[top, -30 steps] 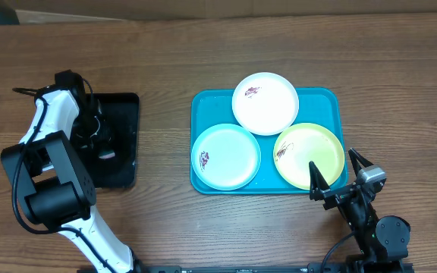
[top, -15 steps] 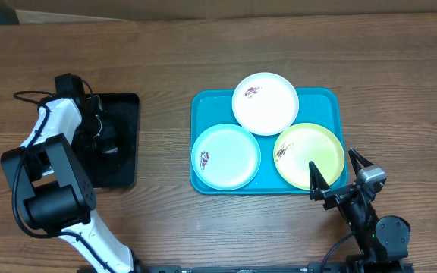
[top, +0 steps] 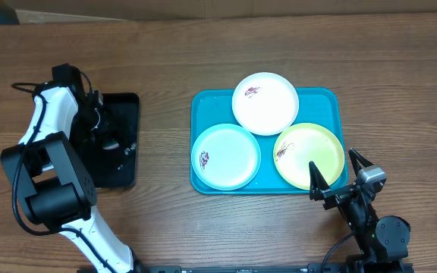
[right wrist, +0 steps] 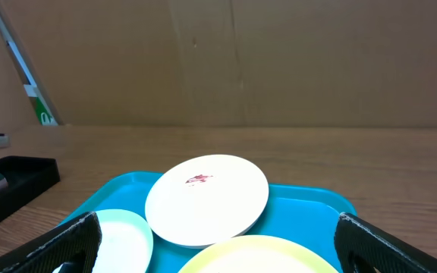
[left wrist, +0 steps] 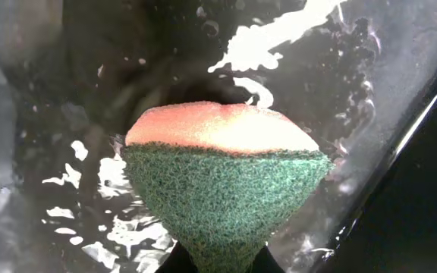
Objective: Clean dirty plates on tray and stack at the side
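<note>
Three plates lie on the turquoise tray (top: pixel 332 102): a white one (top: pixel 265 103) at the back, a pale blue one (top: pixel 226 156) front left and a yellow-green one (top: pixel 309 155) front right. Each has a small dark-red smear. My left gripper (top: pixel 111 142) is far to the left over a black tray (top: pixel 124 106), shut on a sponge (left wrist: pixel 226 182) with a green scouring face and an orange body. At the tray's near right corner my right gripper (top: pixel 334 171) stands open and holds nothing. Its wrist view looks over the white plate (right wrist: pixel 207 199).
The black tray (left wrist: pixel 67 91) is wet, with glinting water around the sponge. Bare wooden table lies between the two trays and to the right of the turquoise tray (right wrist: pixel 302 208). A cardboard wall stands behind the table.
My left gripper has shifted a little toward the far end of the black tray with the sponge in it. The right arm and the plates have not moved.
</note>
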Motion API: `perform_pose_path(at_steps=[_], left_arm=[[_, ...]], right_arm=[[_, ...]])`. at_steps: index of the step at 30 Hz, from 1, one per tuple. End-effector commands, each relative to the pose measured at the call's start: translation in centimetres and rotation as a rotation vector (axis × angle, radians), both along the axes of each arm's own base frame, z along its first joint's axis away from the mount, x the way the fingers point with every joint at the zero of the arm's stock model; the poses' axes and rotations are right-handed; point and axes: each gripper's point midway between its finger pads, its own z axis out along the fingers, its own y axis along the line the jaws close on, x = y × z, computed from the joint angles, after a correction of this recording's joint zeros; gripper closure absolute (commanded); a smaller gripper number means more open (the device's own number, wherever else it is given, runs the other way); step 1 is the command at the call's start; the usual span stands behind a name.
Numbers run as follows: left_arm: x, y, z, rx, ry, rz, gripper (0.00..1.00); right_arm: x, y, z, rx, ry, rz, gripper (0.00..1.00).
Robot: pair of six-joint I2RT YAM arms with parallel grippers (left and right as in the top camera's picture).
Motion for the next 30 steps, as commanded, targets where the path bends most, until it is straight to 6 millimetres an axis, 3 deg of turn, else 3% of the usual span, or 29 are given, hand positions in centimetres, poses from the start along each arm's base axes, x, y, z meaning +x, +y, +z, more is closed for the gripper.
perform_pose_path(at_steps=[1,5,9,13,18,24,27,30], left_arm=[[-1.0,-0.8,-1.5,-0.023,0.029,-0.010,0.96],[-2.6,-1.3,-3.5,-0.033,0.061,-0.010,0.96],[-2.3,-1.0,-2.8,-0.031,0.055,-0.007,0.96],[-0.7,-0.2,0.4,-0.025,0.033,0.001,0.96],[1.9,-0.1,6.6,-0.046,-0.031,0.002,0.96],[3.1,-3.4,13.3,-0.242,-0.115,-0.009,0.96],[2.9,-4.7,14.1,-0.319,-0.117,-0.010,0.96],[2.6,-4.4,12.8,-0.298,-0.093,-0.007,0.96]], right_arm=[[0.0,0.1,-0.2,0.006,0.001,0.006,0.00],[0.0,0.1,-0.2,0.006,0.001,0.006,0.00],[0.0,0.1,-0.2,0.006,0.000,0.006,0.00],[0.0,0.1,-0.2,0.006,0.001,0.006,0.00],[0.0,0.1,-0.2,0.007,0.001,0.006,0.00],[0.0,0.1,-0.2,0.006,0.000,0.006,0.00],[0.0,0.1,-0.2,0.007,0.000,0.006,0.00],[0.0,0.1,-0.2,0.006,0.001,0.006,0.00]])
